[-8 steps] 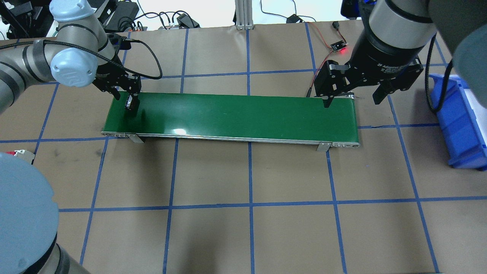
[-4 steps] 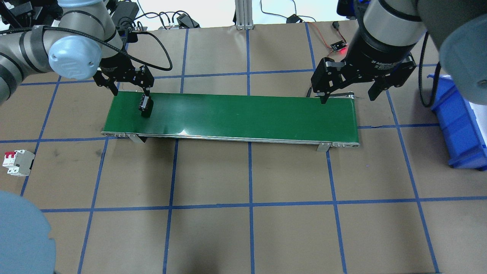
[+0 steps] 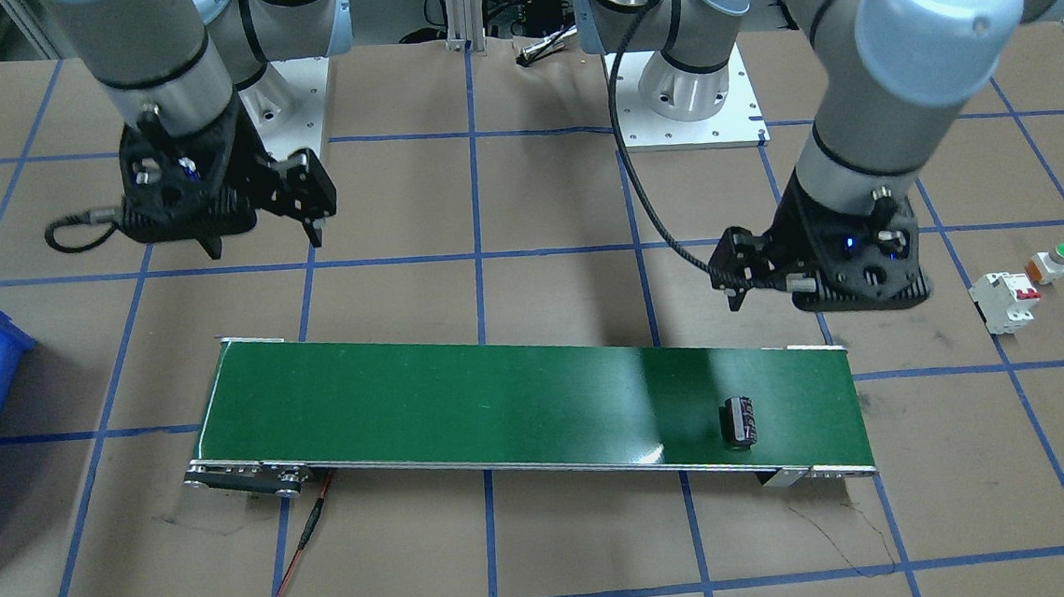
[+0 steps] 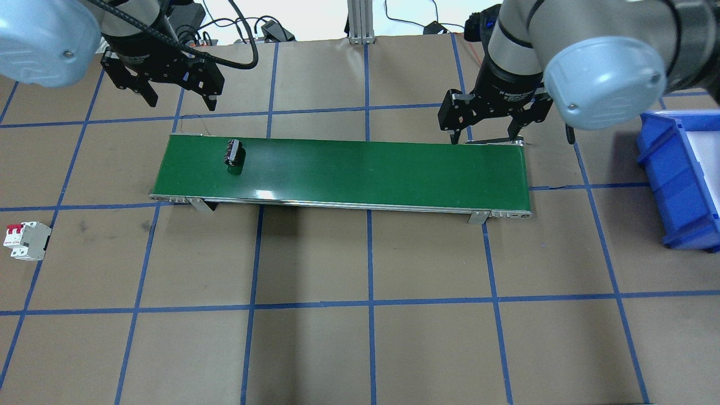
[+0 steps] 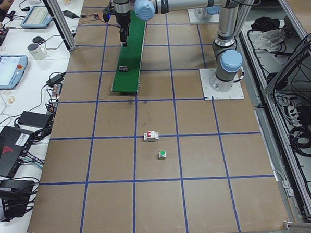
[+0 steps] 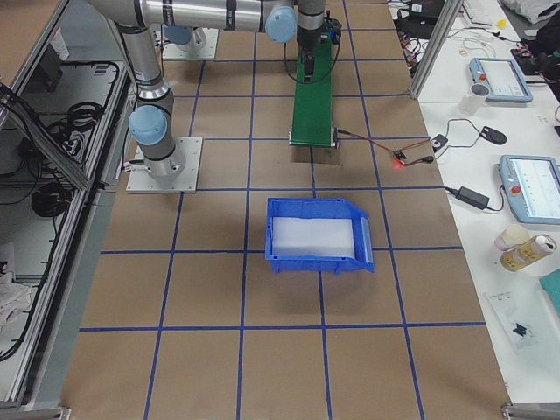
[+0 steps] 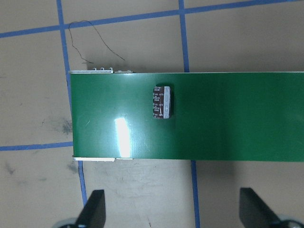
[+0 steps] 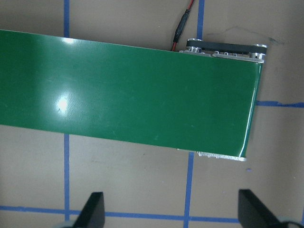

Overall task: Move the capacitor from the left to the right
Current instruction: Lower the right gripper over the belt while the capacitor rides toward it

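Note:
The capacitor (image 4: 233, 153), a small dark cylinder with pale markings, lies on its side on the green conveyor belt (image 4: 365, 169) near the belt's left end. It also shows in the left wrist view (image 7: 161, 101) and in the front view (image 3: 740, 420). My left gripper (image 4: 181, 98) is open and empty, raised behind the belt's left end, apart from the capacitor. My right gripper (image 4: 484, 135) is open and empty above the back edge of the belt's right end, and the right wrist view shows only bare belt (image 8: 142, 95).
A blue bin (image 4: 680, 180) stands on the table to the right of the belt. A white breaker with red switches (image 4: 25, 241) lies at the front left, with a green-capped button (image 3: 1052, 262) beside it. A red wire (image 3: 297, 549) runs from the belt's right end.
My left gripper let go of the capacitor on the belt, then rose and drew back. The capacitor has moved right along the belt. My right gripper shifted left and back.

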You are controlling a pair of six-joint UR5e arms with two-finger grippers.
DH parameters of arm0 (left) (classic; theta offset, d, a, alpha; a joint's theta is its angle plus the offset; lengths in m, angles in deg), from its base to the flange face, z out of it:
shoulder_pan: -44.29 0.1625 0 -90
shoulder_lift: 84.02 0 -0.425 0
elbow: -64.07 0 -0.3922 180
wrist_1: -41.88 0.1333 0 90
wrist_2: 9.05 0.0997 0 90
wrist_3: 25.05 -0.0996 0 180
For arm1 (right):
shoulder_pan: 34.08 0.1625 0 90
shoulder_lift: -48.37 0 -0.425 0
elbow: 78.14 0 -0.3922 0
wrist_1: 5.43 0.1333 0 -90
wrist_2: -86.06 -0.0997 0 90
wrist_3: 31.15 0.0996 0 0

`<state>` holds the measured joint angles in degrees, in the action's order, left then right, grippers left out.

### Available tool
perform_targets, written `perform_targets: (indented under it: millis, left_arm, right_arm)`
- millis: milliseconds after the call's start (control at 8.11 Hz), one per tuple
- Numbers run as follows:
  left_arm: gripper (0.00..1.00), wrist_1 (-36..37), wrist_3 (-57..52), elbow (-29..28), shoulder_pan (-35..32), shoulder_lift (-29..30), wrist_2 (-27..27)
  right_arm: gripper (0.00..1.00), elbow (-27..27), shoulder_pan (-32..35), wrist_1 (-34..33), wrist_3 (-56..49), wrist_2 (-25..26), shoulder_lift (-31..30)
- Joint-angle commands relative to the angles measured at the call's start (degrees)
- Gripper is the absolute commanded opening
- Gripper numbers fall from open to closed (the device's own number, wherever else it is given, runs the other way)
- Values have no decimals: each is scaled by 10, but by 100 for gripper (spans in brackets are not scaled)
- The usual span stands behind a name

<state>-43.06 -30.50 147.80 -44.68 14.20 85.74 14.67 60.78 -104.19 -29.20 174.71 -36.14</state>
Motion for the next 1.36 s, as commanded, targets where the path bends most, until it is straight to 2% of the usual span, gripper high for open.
perform_targets:
  millis: [0,370,740,986,1110,1233]
  left_arm:
    - [100,-22,6,-9,-7,-32,-2]
    - [100,-27,6,-4,-10,-55,-2]
    - [100,-38,3,34,-12,-76,-1]
    - [100,-38,5,39,-12,-86,-7]
    - [100,-38,5,38,-13,-87,-7]
    - [100,-36,10,40,-12,-83,-7]
  right_arm:
    - [100,25,-1,-89,-5,6,79]
    - [100,25,-3,-93,1,14,137]
    - [100,26,-9,-144,-3,-1,158]
    - [100,51,-54,-174,-20,-76,158]
    - [100,84,-70,-218,-38,-87,158]
    - [100,102,-71,-231,-40,-88,157]
